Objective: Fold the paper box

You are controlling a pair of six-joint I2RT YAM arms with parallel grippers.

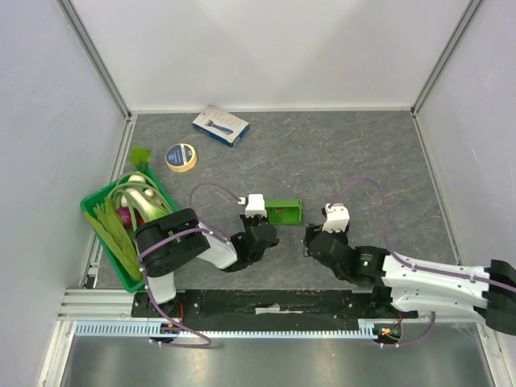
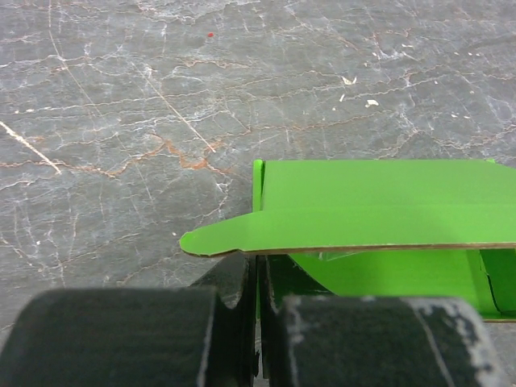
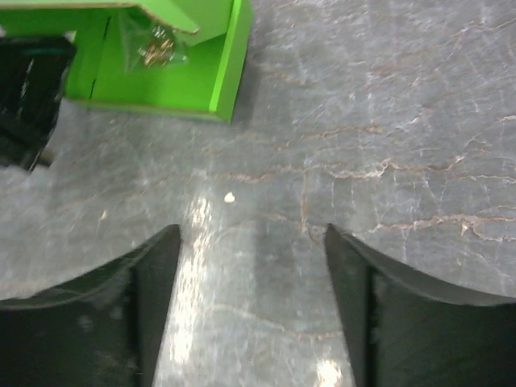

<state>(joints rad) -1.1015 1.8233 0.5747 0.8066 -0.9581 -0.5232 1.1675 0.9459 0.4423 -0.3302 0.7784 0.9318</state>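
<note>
The paper box [image 1: 285, 211] is lime-green card, partly formed, lying on the grey table between the two arms. My left gripper [image 1: 264, 224] is at its left end, shut on a thin upright wall of the paper box [image 2: 379, 201]. The card edge shows between the closed fingers [image 2: 234, 282], and a rounded flap juts out above them. My right gripper [image 1: 310, 237] sits just right of the box and apart from it. Its fingers are open over bare table, with nothing between them. In the right wrist view the paper box [image 3: 161, 81] lies up left of the right gripper [image 3: 251, 234].
A dark green crate [image 1: 95, 216] of vegetables stands at the left edge. A roll of tape [image 1: 181, 157] and a blue-and-white carton [image 1: 220, 125] lie at the back. A small clear bag [image 3: 157, 50] of metal bits lies inside the box. White walls enclose three sides.
</note>
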